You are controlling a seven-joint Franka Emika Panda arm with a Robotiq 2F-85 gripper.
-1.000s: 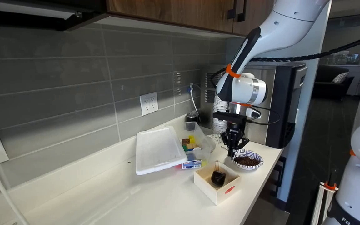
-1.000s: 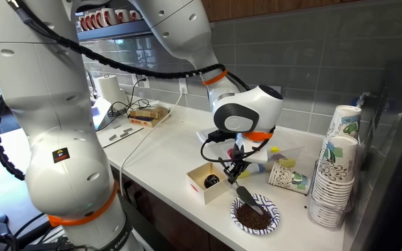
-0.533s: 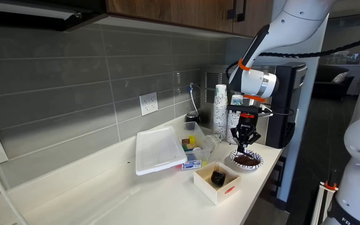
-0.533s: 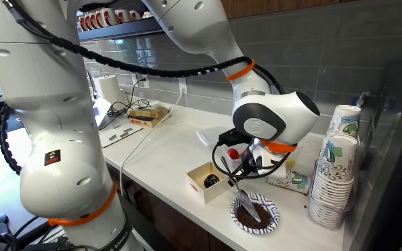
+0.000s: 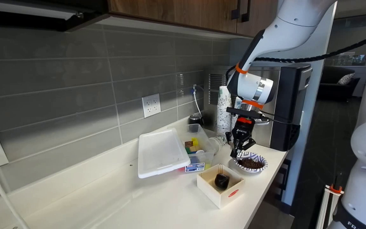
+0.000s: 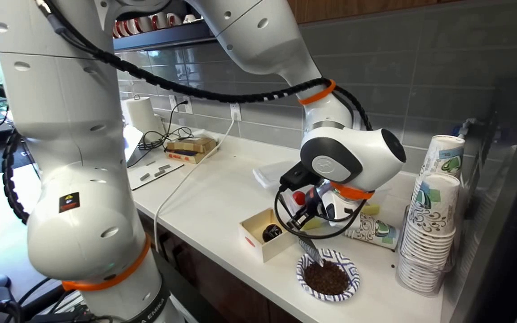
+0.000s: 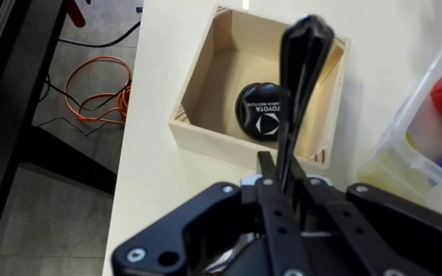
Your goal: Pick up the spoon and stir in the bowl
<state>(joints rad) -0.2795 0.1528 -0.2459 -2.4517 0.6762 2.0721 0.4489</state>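
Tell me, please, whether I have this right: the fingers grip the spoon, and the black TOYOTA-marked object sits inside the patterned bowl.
Not quite: the black object sits inside the wooden box, not the bowl, as the wrist view shows; the fingers do grip the spoon.

Lettering in view — TOYOTA, EMIKA, FR
In the wrist view the black round object (image 7: 258, 111) reads "TOYOTA" and "ARCH INSTITUTE", both upside down, beside a white angular logo (image 7: 268, 124) — the spoon (image 7: 303, 65) overlaps the line at "ARCH". Low on the robot arm (image 6: 65, 148), a dark band (image 6: 153, 309) shows "A EMIKA" in an exterior view; also in an exterior view, the band (image 5: 346, 219) shows "FR". A dark sticker (image 6: 69, 202) on the arm bears a yellow triangle (image 6: 69, 197).
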